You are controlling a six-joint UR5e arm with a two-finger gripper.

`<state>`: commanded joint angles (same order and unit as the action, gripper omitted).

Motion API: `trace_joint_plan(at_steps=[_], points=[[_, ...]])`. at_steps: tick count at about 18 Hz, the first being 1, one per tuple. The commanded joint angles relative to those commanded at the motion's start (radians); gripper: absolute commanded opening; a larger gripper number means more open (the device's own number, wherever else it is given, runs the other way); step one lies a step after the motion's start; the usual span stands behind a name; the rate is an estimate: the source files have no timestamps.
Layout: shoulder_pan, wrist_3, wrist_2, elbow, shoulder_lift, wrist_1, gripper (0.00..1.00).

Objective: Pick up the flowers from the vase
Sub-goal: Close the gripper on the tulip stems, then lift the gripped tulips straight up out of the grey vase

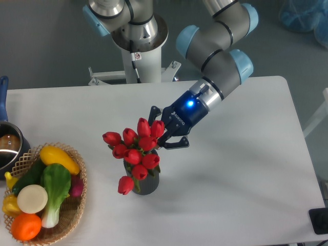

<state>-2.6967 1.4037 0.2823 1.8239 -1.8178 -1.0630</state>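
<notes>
Flowers [137, 154] stand in the vase [146, 183] near the table's [246, 164] middle, the gripper [160, 134] spread open around the upper buds, so it should probably close gently and lift straight up, sparing the basket [77, 205].

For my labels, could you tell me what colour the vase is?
Dark grey; the fixed camera shows the vase beneath the red flowers.

Robotics lab: UR5e arm [220, 56] bolted by white table [246, 169].
</notes>
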Motion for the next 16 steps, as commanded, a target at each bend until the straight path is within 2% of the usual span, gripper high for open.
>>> trace_joint_plan(at_steps=[5, 11, 16], points=[[-0.011, -0.058, -0.04, -0.009, 0.023, 0.0, 0.09], [-0.021, -0.164, -0.055, -0.066, 0.028, 0.0, 0.09], [-0.041, -0.184, -0.078, -0.077, 0.037, 0.0, 0.09]])
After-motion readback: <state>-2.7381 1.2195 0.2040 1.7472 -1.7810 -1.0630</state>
